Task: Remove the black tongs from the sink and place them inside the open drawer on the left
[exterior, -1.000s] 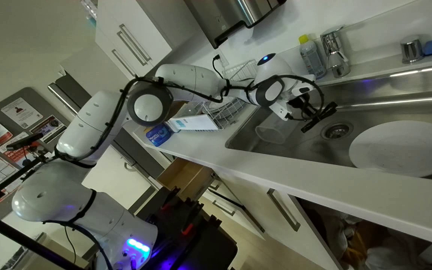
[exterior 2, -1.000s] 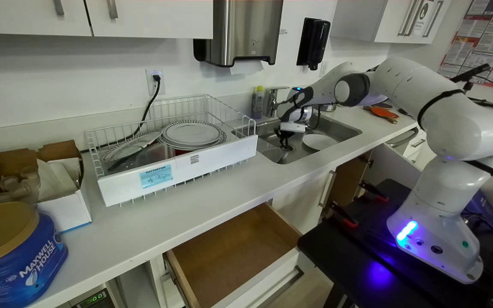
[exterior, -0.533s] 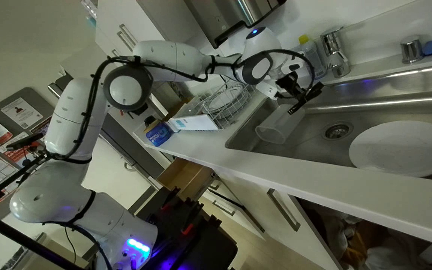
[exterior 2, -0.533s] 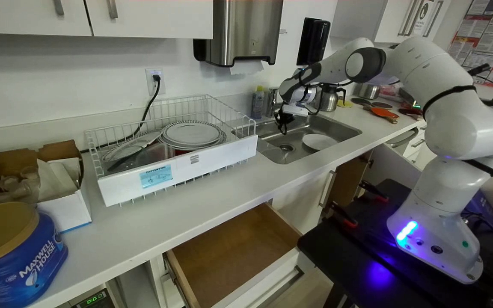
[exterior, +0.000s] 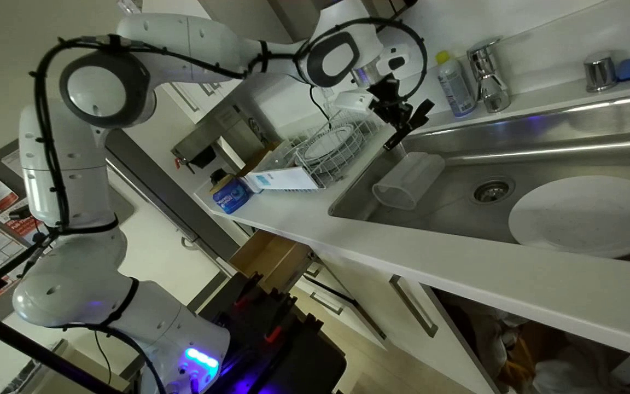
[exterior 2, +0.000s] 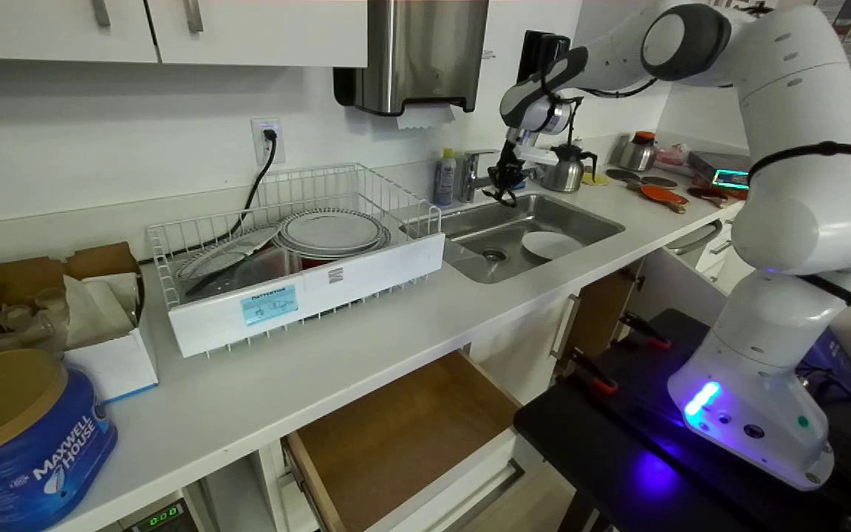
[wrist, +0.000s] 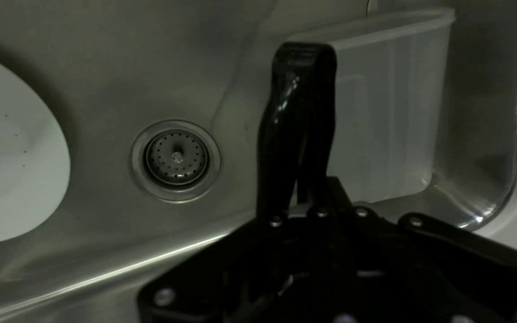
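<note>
One hand (wrist: 301, 213) is gripping one pair of black tongs (wrist: 281, 134) above one steel sink (exterior: 446, 213). One white plate (exterior: 588, 216), one translucent container (exterior: 402, 183) are lying inside. One drawer (exterior 2: 411, 443) is standing open below counter's (exterior 2: 307, 377) front edge.

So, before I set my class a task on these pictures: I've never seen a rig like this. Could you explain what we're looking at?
The machine is one white robot arm ending in a black gripper. Two pictures come from cameras outside the robot, showing the same kitchen from different places. The wrist view comes from a camera on the arm, looking past the gripper into a stainless-steel sink.

In the sink are a round white plate and a translucent plastic container, with the drain between them. On the counter stand a dish rack with plates in it and a blue Maxwell House tub.

The gripper holds black tongs above the sink. Below the counter a drawer stands open; the tongs are meant to go in there.
</note>
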